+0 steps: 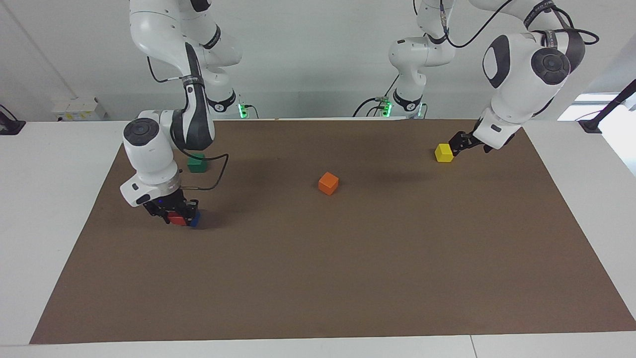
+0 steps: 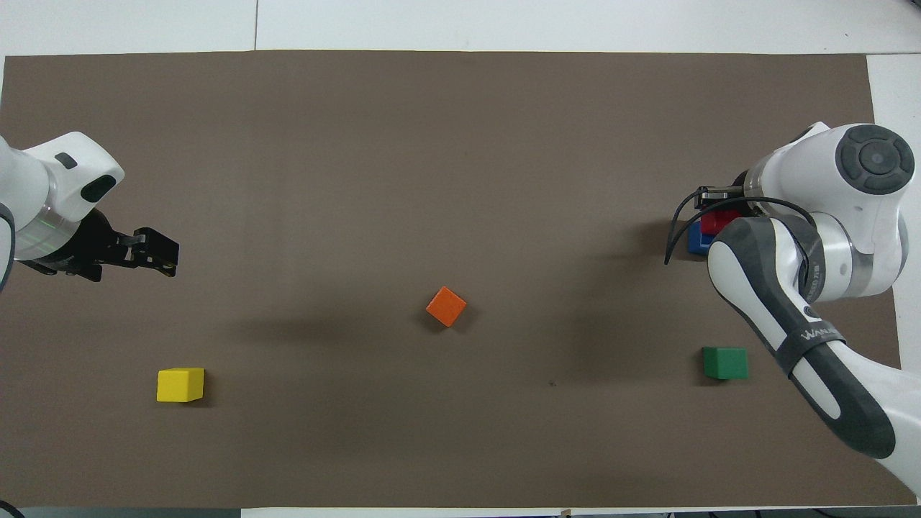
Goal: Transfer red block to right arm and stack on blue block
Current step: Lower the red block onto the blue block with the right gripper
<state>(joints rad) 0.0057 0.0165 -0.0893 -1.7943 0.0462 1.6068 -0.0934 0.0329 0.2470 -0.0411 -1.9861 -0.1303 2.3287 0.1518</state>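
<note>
The red block sits between the fingers of my right gripper, low over the mat at the right arm's end. The blue block shows right beside and partly under it. In the overhead view the red block overlaps the blue block, and the right wrist hides most of both. I cannot tell whether red rests on blue. My left gripper is open and empty, raised over the mat at the left arm's end, and also shows in the overhead view.
An orange cube lies mid-mat. A green cube lies nearer to the robots than the blue block. A yellow cube lies at the left arm's end, near the left gripper. A brown mat covers the table.
</note>
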